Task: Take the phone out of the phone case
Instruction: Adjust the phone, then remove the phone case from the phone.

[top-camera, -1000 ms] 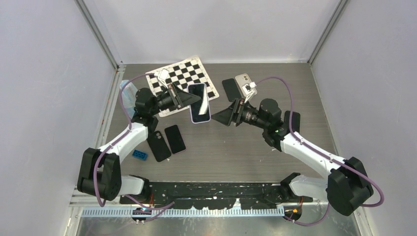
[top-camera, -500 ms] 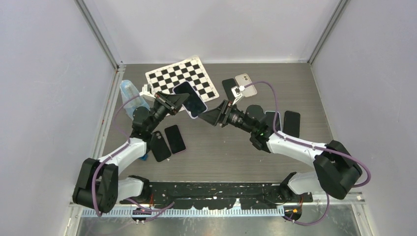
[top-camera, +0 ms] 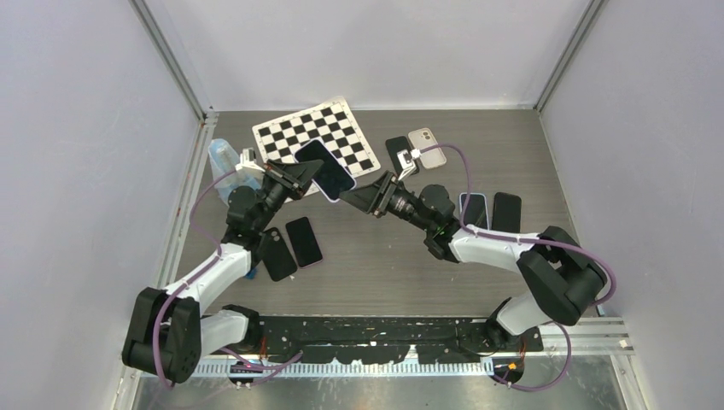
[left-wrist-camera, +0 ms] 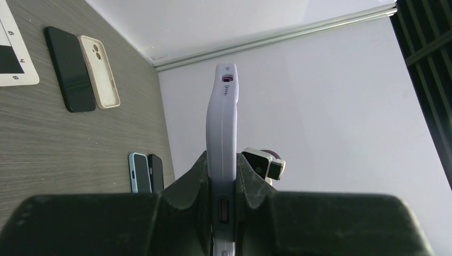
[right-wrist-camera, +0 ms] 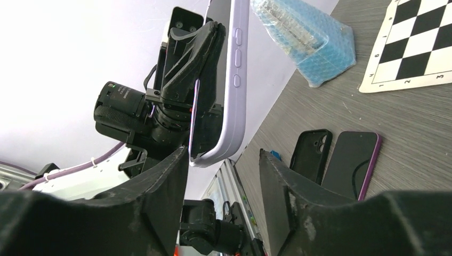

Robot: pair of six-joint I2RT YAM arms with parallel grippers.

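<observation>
Clamping the cased phone [top-camera: 325, 169] edgewise, the left hand [top-camera: 300, 177] holds it above the table [top-camera: 384, 265] by the checkerboard [top-camera: 337, 128], the right hand [top-camera: 348, 196] with fingers apart astride its free end, spare phones [top-camera: 303, 242] and a blue packet [top-camera: 224, 160] lying nearby.

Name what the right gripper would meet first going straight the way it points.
The cased phone in the left gripper: its lower corner sits between the right gripper's open fingers, apparently untouched.

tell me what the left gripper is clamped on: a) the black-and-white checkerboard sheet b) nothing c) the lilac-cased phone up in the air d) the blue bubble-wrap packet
c: the left gripper is shut on the lilac-cased phone, one finger on each face.
</observation>
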